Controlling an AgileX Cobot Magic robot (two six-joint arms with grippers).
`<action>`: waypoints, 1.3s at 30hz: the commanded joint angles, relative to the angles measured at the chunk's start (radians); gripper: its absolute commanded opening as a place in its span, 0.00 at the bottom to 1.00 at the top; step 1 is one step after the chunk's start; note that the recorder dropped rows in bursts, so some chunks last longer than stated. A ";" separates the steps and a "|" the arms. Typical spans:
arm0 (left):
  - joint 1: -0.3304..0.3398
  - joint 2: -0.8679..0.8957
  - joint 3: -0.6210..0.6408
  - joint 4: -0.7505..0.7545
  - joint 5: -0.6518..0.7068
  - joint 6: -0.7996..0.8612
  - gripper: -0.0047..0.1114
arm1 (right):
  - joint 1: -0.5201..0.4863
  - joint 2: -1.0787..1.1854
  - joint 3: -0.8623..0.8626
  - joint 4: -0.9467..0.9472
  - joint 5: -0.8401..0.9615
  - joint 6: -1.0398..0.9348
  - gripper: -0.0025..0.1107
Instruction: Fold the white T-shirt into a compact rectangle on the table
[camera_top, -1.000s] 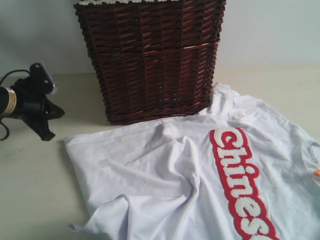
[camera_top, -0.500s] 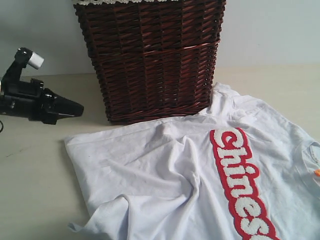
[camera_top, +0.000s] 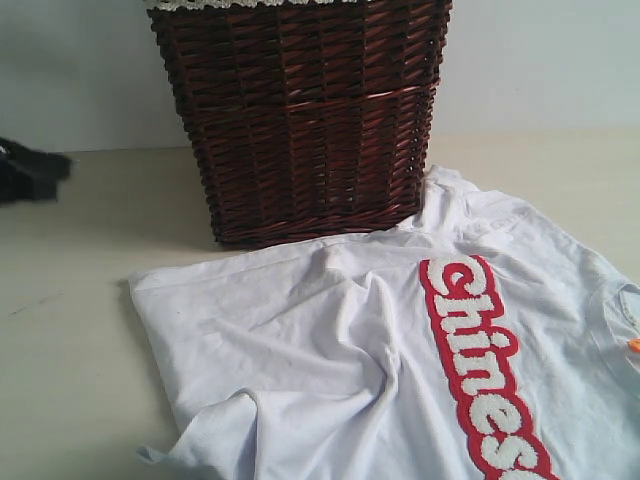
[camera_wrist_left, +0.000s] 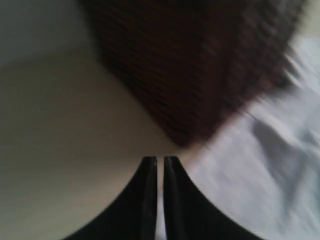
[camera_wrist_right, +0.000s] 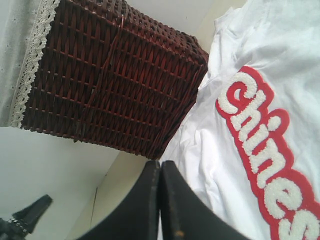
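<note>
The white T-shirt (camera_top: 330, 350) lies rumpled and spread face up on the table (camera_top: 70, 330), its red band with fuzzy "Chinese" lettering (camera_top: 480, 360) running toward the near right. Only a dark blurred part of my left gripper (camera_top: 30, 172) shows at the far left edge, well clear of the shirt. In the blurred left wrist view that gripper (camera_wrist_left: 160, 159) is shut and empty, with the shirt (camera_wrist_left: 260, 170) off to one side. My right gripper (camera_wrist_right: 160, 162) is shut with nothing in it, held up off to the side. It is outside the exterior view.
A tall dark brown wicker basket (camera_top: 300, 110) with white lace trim stands at the back, touching the shirt's far edge. It also fills much of the right wrist view, basket (camera_wrist_right: 110, 75). Bare table lies left of the shirt. A pale wall rises behind.
My left arm has pulled back to the left, from beside the basket to the frame's edge. The shirt and basket have not moved.
</note>
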 joint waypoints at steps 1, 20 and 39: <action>0.006 -0.187 -0.023 -0.162 0.328 -0.021 0.04 | 0.000 -0.006 0.005 0.000 -0.011 -0.004 0.02; 0.006 -0.872 0.543 0.127 0.286 -0.451 0.04 | 0.000 -0.006 0.005 0.000 -0.011 -0.004 0.02; -0.028 -0.586 0.366 -1.044 0.116 1.254 0.04 | 0.000 -0.006 0.005 -0.003 -0.011 -0.004 0.02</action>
